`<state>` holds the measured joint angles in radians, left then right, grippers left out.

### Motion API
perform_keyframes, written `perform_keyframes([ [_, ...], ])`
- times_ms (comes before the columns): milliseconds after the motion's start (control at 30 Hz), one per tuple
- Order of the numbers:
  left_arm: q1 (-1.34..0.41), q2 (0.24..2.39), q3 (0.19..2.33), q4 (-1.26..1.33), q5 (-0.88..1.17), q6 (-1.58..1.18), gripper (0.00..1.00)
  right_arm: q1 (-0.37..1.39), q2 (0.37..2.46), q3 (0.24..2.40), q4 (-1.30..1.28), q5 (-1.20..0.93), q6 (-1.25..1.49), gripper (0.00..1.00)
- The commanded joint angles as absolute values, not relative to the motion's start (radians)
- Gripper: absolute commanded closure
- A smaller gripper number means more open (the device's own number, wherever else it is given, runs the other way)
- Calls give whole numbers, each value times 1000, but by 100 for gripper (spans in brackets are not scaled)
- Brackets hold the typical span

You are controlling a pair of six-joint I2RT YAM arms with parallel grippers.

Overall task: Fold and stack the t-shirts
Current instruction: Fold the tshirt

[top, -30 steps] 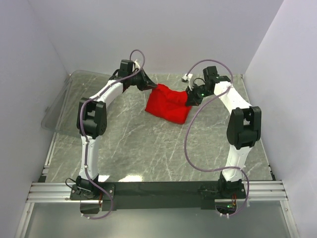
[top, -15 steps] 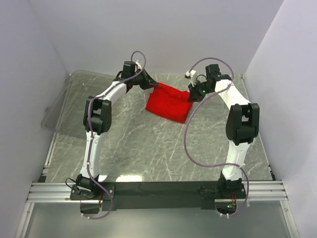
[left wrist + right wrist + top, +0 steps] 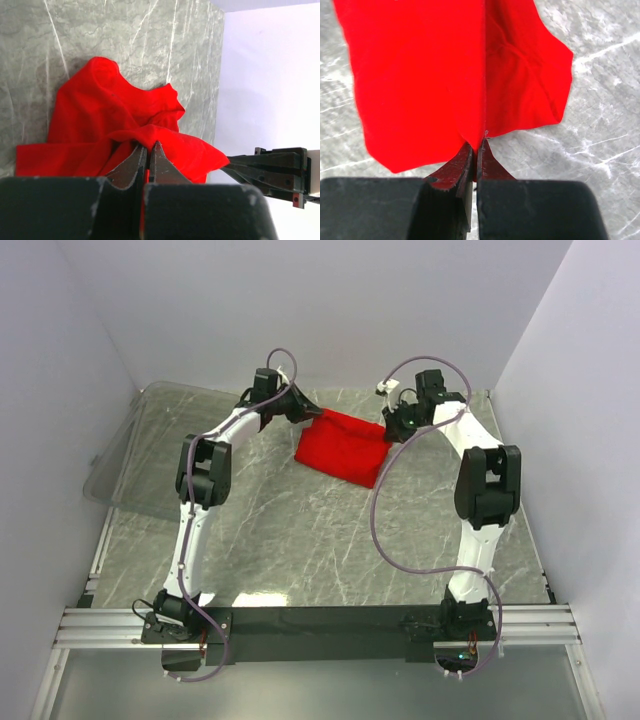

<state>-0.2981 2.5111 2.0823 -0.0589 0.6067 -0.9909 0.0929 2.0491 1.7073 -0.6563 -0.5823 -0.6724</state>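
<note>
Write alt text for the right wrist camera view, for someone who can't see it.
Close up, the right gripper is shut on a fold of the red t-shirt. The cloth fans out from the fingertips, with the grey marbled table behind it.

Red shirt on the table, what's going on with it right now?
Two robot arms hold the red t-shirt between them at the far side of the marble table. The left arm has its jaws shut on one edge, the right arm on the other side. The shirt is bunched and creased, not yet folded flat.
</note>
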Motion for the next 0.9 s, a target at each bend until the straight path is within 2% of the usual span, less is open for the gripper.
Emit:
perform_keyframes([
  [0, -304, 2520, 2120, -8, 575, -1006, 99, 84, 2074, 1738, -600, -555, -634, 100],
  [867, -307, 2594, 2163, 74, 531, -1081, 99, 86, 2141, 1789, -548, -500, -569, 100],
])
